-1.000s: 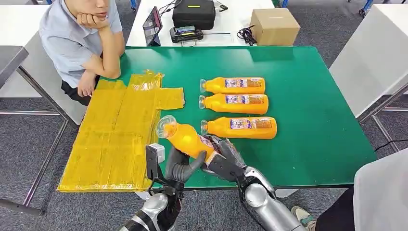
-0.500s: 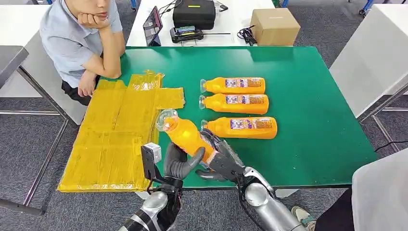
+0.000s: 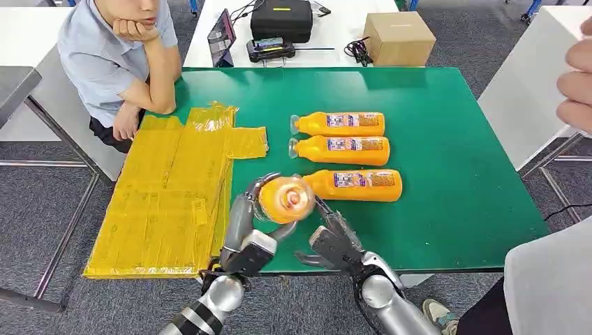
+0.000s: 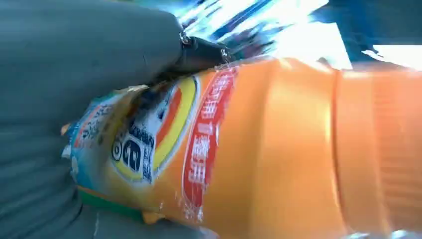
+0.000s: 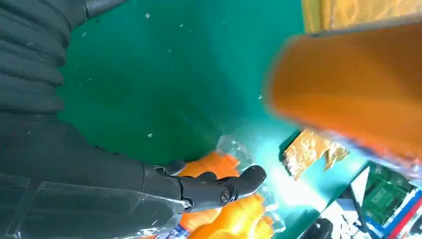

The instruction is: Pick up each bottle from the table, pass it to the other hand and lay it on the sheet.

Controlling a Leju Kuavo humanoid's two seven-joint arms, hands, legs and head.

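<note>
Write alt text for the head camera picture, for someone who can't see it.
The robot's left hand holds an orange bottle above a green table, its right hand open beside it. Three more bottles lie ahead, right of a yellow sheet.

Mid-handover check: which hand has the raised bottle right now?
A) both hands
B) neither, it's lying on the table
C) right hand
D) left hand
D: the left hand is wrapped around the orange bottle, while the right hand sits beside it with fingers spread and holding nothing.
</note>
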